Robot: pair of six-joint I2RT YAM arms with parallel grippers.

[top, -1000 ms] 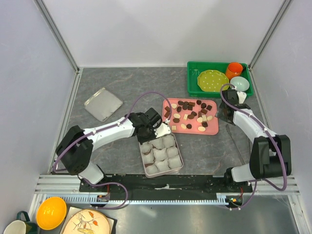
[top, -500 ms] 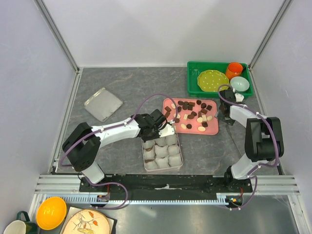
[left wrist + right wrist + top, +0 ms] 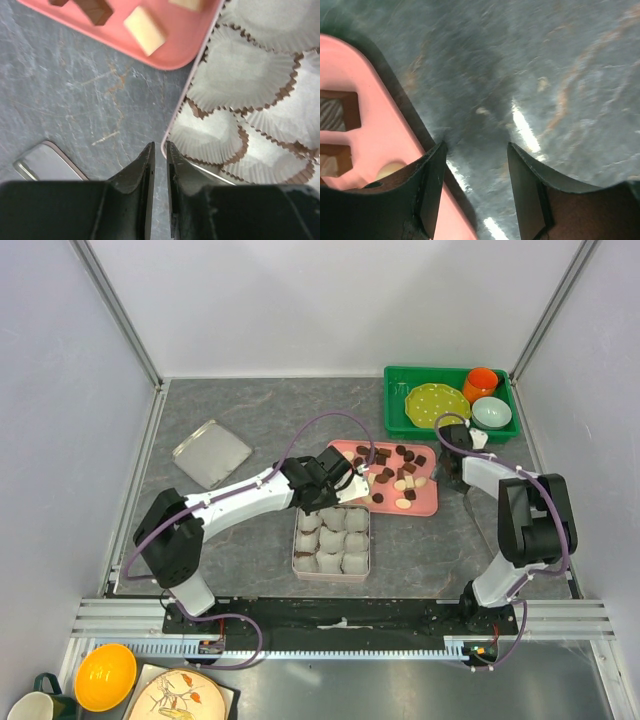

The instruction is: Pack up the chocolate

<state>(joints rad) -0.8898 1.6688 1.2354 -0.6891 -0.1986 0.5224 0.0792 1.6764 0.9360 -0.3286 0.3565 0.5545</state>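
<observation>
Chocolate [image 3: 400, 453]: loose dark brown and cream pieces, all in view lying on the pink tray [image 3: 425, 495], which sits between the two pincers.

Containers:
- The box [image 3: 295, 560] directly under and below the left pincer [image 3: 315, 497] is filled with rows of white crinkled paper cups [image 3: 332, 538].
- The green bin [image 3: 392, 420] beyond the right pincer [image 3: 448, 472] holds a yellow-green dotted plate [image 3: 436, 405], an orange cup [image 3: 481, 383] and a pale bowl [image 3: 490, 412].

Left pincer [image 3: 160, 146]: the fingers [image 3: 142, 167] are parted by a narrow slit, with only grey table [image 3: 75, 100] showing through it. Nothing is pinched. The tips stand at a corner of the box, just beside its rim. Contact cannot be confirmed.

Right pincer [image 3: 475, 147]: the jaws are spread wide and hold nothing. One finger sits at the tray's outer edge [image 3: 375, 130] and the other is over bare table. Contact with the tray cannot be confirmed.

Differences between views:
- The overhead view hides both sets of fingertips under the arms. It alone shows the bin, while the left wrist view also shows part of the flat metal lid [image 3: 211, 453] well off to the left pincer's outer side.
- The left wrist view shows the cups' [image 3: 240, 75] brown fluted edges. It also shows a cream square piece [image 3: 144, 30] on the tray's rounded corner, ahead of the tips.
- The right wrist view is blurred. It shows dark square pieces and one cream piece beside the finger at the tray's edge.
</observation>
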